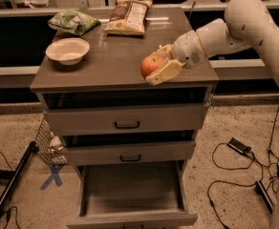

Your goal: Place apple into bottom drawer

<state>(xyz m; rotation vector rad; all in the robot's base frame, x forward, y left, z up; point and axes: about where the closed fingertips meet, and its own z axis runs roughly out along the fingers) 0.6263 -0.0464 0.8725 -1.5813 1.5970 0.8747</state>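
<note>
Apple (149,66) in claw (155,65); bottom drawer (130,197) open

Dim, warm overhead light is noted; glare is seen on the counter (112,52); the gripper (158,67), clasping the apple (150,65) above its front edge, is softly lit
</note>
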